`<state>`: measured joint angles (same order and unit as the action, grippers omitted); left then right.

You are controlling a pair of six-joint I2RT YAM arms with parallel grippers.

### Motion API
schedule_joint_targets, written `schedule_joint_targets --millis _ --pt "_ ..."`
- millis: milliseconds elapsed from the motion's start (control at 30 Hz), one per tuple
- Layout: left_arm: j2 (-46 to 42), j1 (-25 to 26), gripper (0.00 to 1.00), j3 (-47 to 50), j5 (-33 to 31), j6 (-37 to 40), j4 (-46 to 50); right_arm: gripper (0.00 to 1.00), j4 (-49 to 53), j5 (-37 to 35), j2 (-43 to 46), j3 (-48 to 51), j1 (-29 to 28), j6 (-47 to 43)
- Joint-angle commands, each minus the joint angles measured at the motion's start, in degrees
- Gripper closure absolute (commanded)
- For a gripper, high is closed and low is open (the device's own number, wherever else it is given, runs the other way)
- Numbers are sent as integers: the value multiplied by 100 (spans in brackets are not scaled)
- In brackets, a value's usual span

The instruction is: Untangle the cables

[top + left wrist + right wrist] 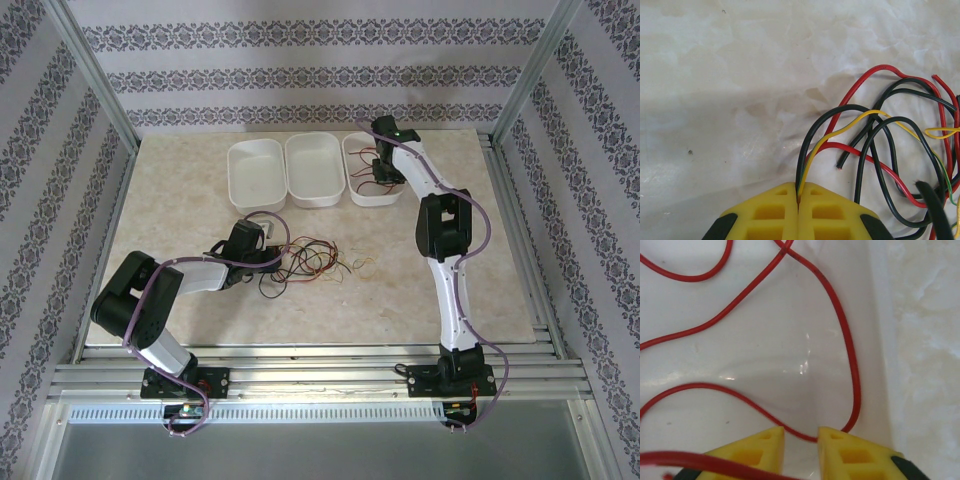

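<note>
The cables (312, 262), thin red, black and yellowish wires, lie in a loose tangle on the table in front of the trays. My left gripper (272, 243) sits at the tangle's left edge. In the left wrist view it (799, 194) is shut, with a black wire (809, 137) and a yellow wire (840, 131) pinched between its yellow fingers. My right gripper (383, 170) is down inside the rightmost white tray (362, 195). Its jaws (801, 434) stand open, and a red cable (852, 365) runs loosely across the gap and curls over the tray floor.
Three white trays stand in a row at the back: left (240, 185), middle (297, 185) and the rightmost one. That tray's wall (881, 340) is just right of my right fingers, with marble tabletop (930, 365) beyond. Metal frame rails border the table.
</note>
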<state>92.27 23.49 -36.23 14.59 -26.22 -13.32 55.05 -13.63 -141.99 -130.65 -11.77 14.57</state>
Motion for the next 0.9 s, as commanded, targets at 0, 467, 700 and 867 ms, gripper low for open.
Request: schedule_joint_targets --millis 0,467,700,867 --pt "-4 -72 99 -41 1 -72 -92 69 -122 -163 556 156 -68 -80" --pt "-83 -69 99 6 -23 -78 -109 59 -46 -539 988 -101 -159 -293" --pt "-42 -68 99 13 6 -112 -153 64 -2 -431 971 -51 -128 -246" --pt "-15 -69 99 3 10 -132 -161 65 -20 -105 988 82 -201 -209"
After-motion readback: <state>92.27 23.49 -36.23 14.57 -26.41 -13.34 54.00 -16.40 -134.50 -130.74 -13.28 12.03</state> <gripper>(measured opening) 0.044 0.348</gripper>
